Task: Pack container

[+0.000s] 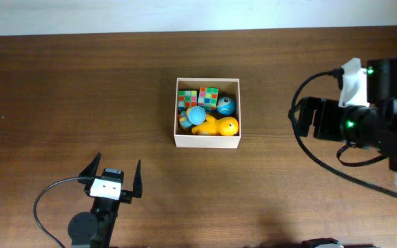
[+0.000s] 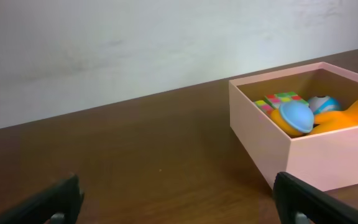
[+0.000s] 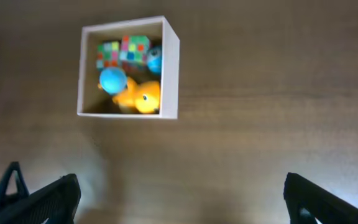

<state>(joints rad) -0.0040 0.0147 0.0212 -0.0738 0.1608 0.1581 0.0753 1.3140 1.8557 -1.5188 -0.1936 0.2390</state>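
Note:
The container [image 1: 207,142] is a square cream-white box in the middle of the table. It holds a yellow duck [image 1: 220,127], two multicoloured cubes [image 1: 208,96], a blue ball [image 1: 226,106] and a light blue round toy [image 1: 196,114]. My left gripper [image 1: 113,176] is open and empty, low over the table in front of and to the left of the box. In the left wrist view the container [image 2: 303,155] lies to the right of the jaws [image 2: 179,200]. My right gripper [image 1: 300,117] is open and empty, held high to the right of the box. The right wrist view shows the container [image 3: 170,68] from above, beyond the jaws [image 3: 182,194].
The brown wooden table [image 1: 60,89] runs back to a pale wall [image 2: 135,43]. Black cables [image 1: 43,200] trail from both arms. The left arm's fingers show in the right wrist view [image 3: 11,180].

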